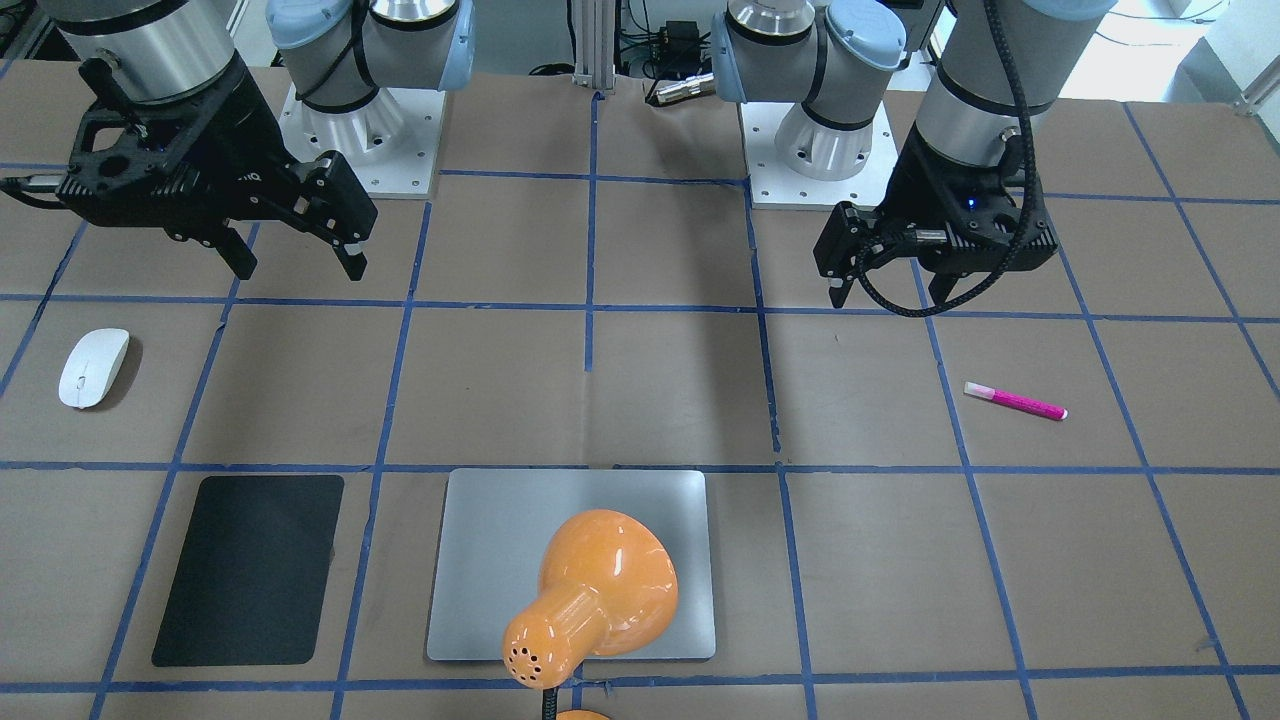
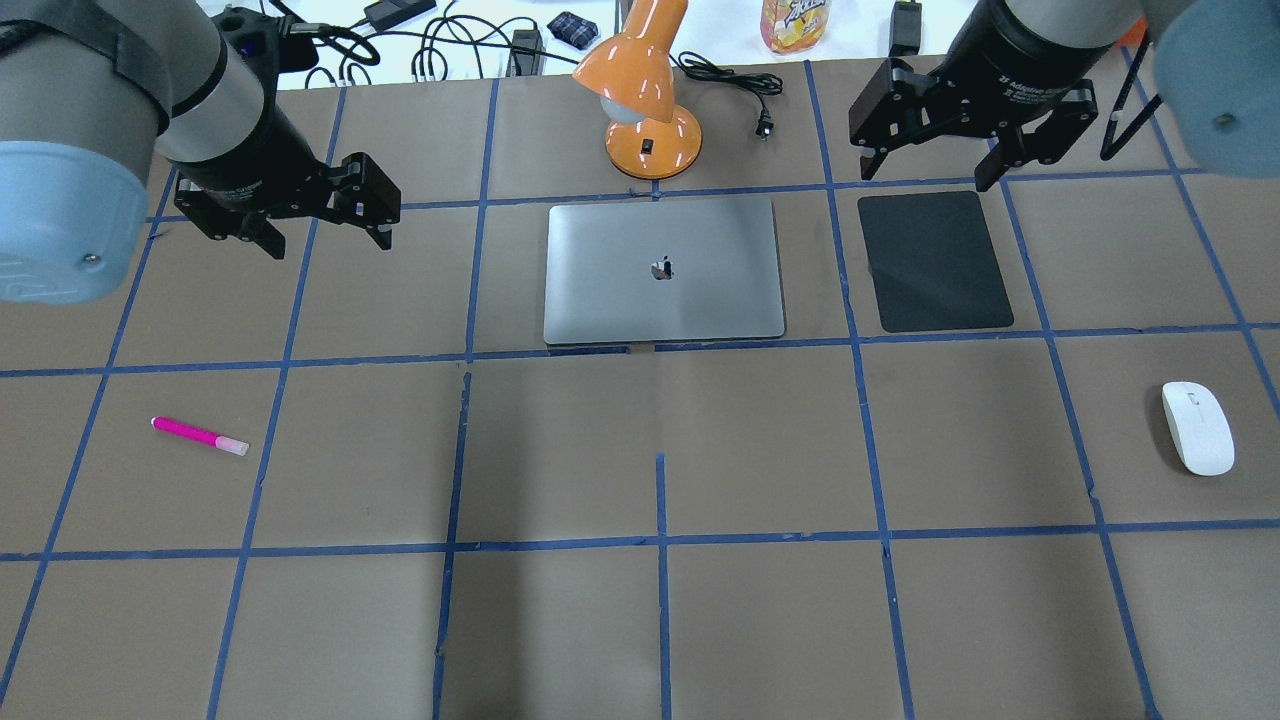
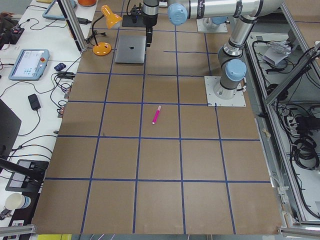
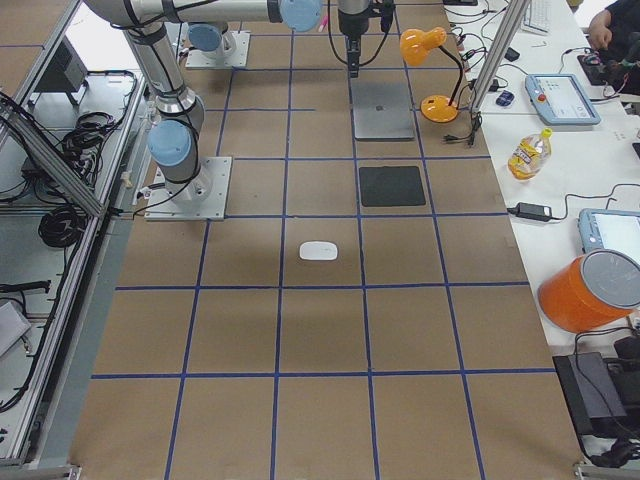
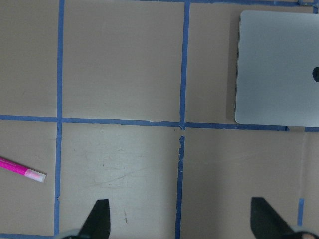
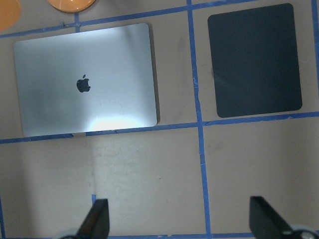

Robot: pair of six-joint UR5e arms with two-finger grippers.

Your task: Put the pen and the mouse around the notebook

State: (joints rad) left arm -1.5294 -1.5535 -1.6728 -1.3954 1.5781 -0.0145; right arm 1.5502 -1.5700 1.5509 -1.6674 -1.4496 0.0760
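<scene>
On the counter [image 2: 560, 450] the pen [image 2: 200, 437] lies well to the left of the notebook [image 2: 663, 270], the mouse [image 2: 1197, 427] well to its right; left jaws and right jaws hang wide and empty, high above; the pen being slim, the left jaws should probably drop square across its barrel at mid-length and close low; the glossy mouse wants a grip across its narrow width.
</scene>
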